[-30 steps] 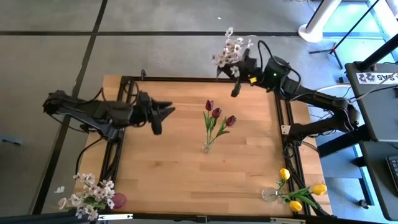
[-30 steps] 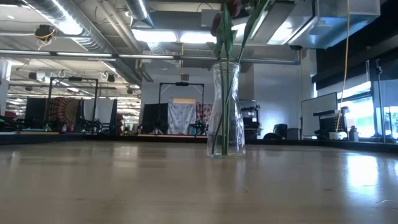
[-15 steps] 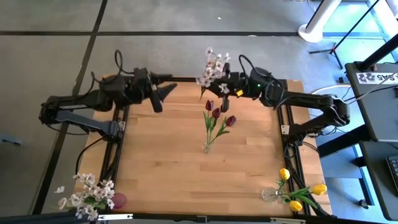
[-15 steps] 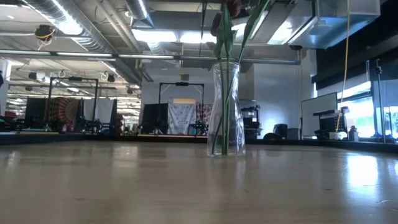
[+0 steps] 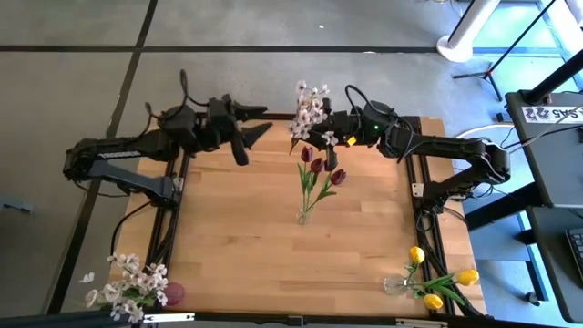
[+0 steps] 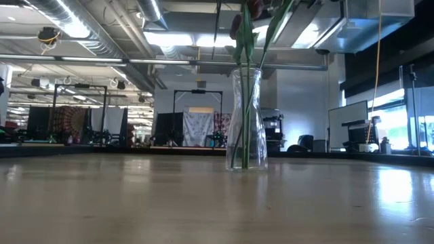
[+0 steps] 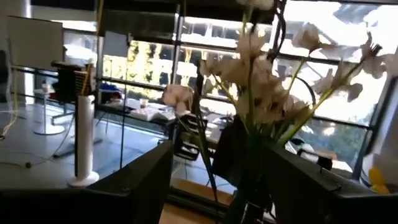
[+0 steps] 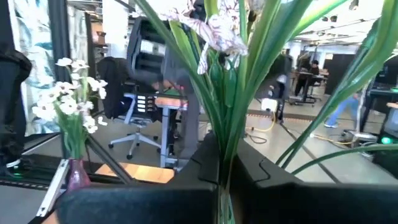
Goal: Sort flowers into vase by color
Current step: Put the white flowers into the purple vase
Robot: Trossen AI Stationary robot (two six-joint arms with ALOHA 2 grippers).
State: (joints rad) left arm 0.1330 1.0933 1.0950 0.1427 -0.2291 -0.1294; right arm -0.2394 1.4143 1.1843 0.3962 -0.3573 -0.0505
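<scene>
My right gripper (image 5: 322,130) is shut on a spray of tiny white-pink blossoms (image 5: 310,107), held above the table's far edge. My left gripper (image 5: 252,140) hovers open just left of the spray, its fingers pointing toward it. In the left wrist view the spray (image 7: 267,93) rises between my spread fingers. A glass vase (image 6: 245,118) at the table's middle holds three dark red tulips (image 5: 319,166). A pinkish vase with white-pink sprays (image 5: 135,287) stands at the near left corner. Another vase, with yellow tulips (image 5: 435,284), stands at the near right corner. My right gripper pinches the spray's bundle of green stems (image 8: 225,158) between its two fingers, which lie across the stems. It comes roughly level from the table's right. The spray is lifted clear, its blossoms (image 8: 214,28) above the fingers and a thin stem end (image 6: 218,20) hanging below.
The red tulips stand close under and near the held spray. Black frame rails (image 5: 173,196) run along the table's left, right and far edges. Bare wood (image 5: 237,237) lies between the three vases. Beyond the right edge stand a dark bench and a stand (image 5: 547,137).
My right gripper has carried the spray a little leftward and in from beyond the far edge, to above the red tulips. My left gripper has swung from the table's left side up to the far edge and toward the spray, turning to point at it.
</scene>
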